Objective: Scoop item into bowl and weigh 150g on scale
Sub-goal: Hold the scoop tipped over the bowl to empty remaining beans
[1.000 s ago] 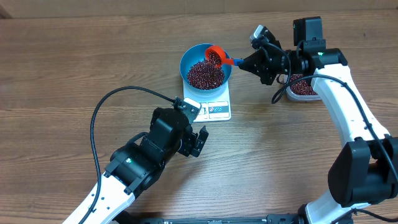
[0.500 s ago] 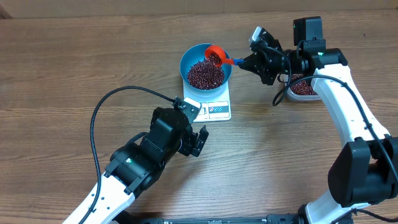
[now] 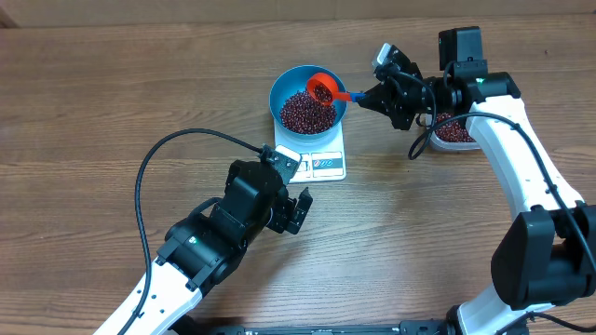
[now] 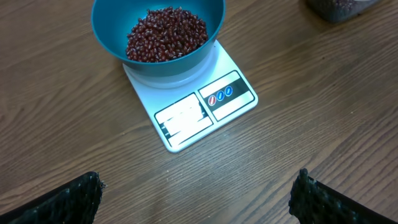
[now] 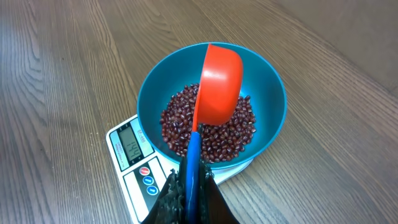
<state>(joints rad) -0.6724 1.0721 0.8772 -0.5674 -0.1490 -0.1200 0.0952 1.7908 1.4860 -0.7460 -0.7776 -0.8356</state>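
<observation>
Right gripper [image 3: 371,95] pinches the scoop [image 3: 322,89], tipped over the bowl [image 3: 274,97]; left gripper [image 4: 198,186] hovers wide open.

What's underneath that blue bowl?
A white scale. Its display and buttons stick out past the bowl; the rest of its top is hidden beneath the bowl.

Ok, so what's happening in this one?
The right gripper is shut on the blue handle of a red scoop, holding it tipped over the blue bowl. The bowl sits on the white scale and holds a heap of red beans. The left gripper is open and empty in front of the scale. A clear tub with more beans stands beside the right arm.
</observation>
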